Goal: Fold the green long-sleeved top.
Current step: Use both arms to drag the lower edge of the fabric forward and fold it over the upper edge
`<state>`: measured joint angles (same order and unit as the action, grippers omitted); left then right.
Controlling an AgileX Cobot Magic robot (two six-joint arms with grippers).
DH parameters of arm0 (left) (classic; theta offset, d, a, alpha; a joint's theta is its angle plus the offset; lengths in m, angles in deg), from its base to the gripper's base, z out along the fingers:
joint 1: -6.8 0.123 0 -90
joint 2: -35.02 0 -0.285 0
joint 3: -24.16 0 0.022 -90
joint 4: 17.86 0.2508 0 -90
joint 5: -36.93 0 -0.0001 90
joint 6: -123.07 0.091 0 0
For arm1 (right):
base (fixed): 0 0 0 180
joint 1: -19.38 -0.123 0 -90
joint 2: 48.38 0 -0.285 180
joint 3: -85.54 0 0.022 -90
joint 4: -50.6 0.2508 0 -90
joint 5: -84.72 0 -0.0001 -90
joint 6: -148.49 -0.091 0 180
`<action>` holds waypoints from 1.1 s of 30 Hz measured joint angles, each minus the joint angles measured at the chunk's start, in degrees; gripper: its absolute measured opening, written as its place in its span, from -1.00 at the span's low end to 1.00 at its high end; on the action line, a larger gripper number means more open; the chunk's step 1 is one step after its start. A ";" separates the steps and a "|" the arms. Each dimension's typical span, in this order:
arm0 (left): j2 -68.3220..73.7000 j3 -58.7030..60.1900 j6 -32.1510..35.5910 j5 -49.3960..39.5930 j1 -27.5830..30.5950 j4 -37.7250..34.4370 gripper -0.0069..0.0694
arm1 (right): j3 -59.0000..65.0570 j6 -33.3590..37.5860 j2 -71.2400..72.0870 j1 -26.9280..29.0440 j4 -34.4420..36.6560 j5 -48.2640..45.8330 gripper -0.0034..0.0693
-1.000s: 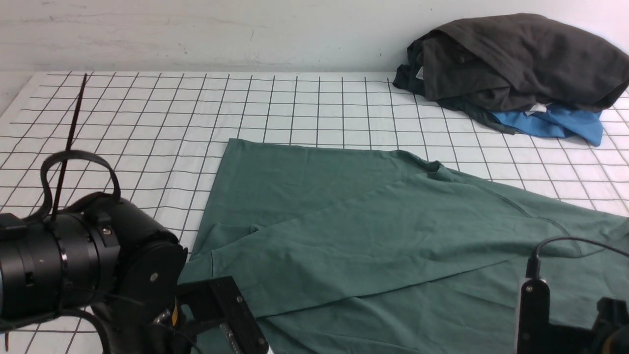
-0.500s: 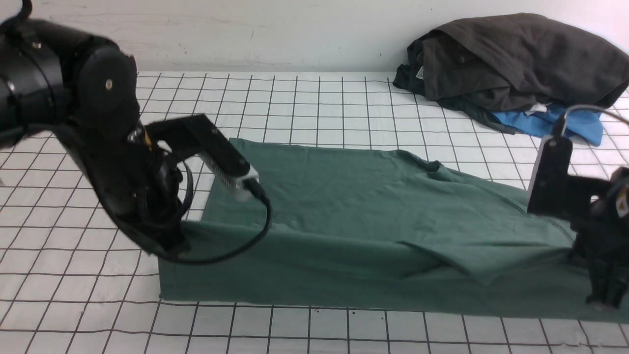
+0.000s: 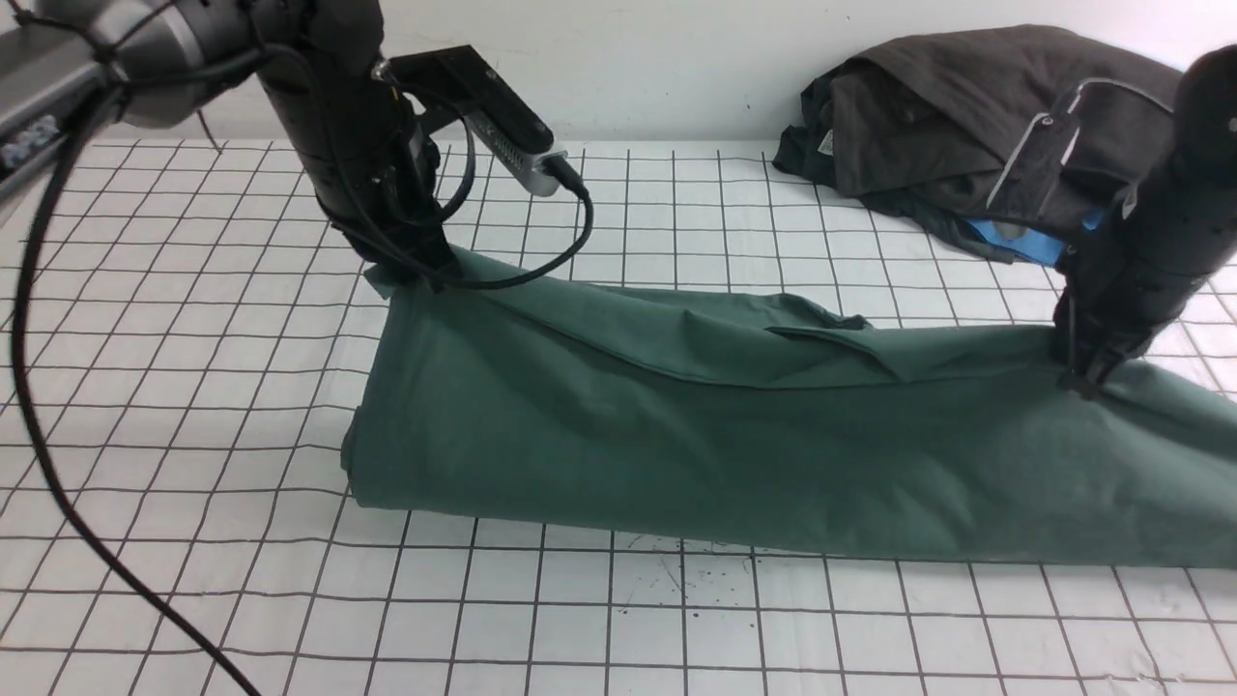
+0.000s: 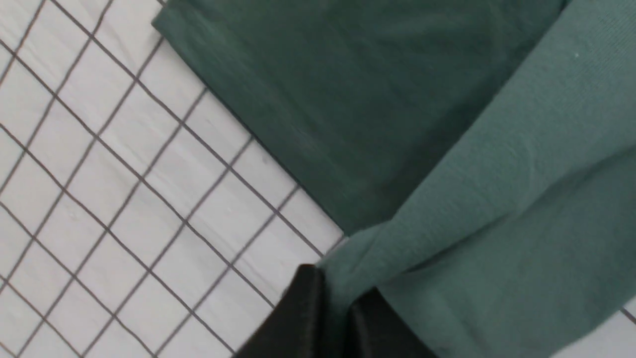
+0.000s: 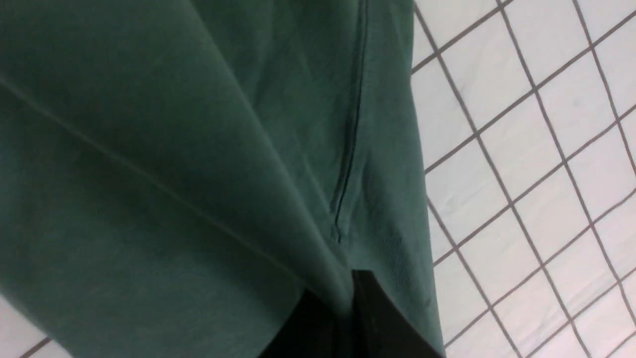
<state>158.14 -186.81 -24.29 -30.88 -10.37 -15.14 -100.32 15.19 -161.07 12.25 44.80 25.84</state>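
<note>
The left gripper point(image 3: 428, 278) is clamped tight on a pinch of the green long-sleeved top point(image 3: 734, 454), and the left wrist view shows cloth bunched between its jaws. From this gripper the top runs off to the right. It also drapes down toward the near side, into a rounded fold resting on the gridded worktop point(image 3: 193, 435). The top's long axis lies left to right, spanning from one gripper to the other, so neither arm is nearer. At the far end of that span the right gripper point(image 3: 1082, 380) is likewise closed on a raised edge. More cloth spreads below it and beyond it to the right. A stitched seam passes just beside its jaws, so this is probably the shoulder end. The coming move likely depends on keeping the held edge taut and level between the two grippers.
</note>
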 joint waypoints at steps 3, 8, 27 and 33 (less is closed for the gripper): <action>4.46 -3.39 0.00 0.36 0.00 0.86 -0.78 | -3.61 0.12 -4.07 0.91 0.69 -0.18 -0.90; 8.29 -5.98 -0.18 2.20 0.00 1.78 -0.78 | -6.17 0.12 -7.78 1.66 1.21 -0.07 -0.90; 13.42 -6.33 -5.01 11.29 4.29 0.28 -0.78 | -6.84 -4.16 -13.51 3.86 5.02 12.88 -0.90; 14.96 -6.33 -5.39 12.73 4.37 0.54 -0.72 | -6.84 -5.22 -15.85 3.86 5.21 14.35 -0.87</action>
<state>173.10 -193.14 -29.68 -18.15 -6.00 -14.61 -107.16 9.97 -176.92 16.11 50.01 40.19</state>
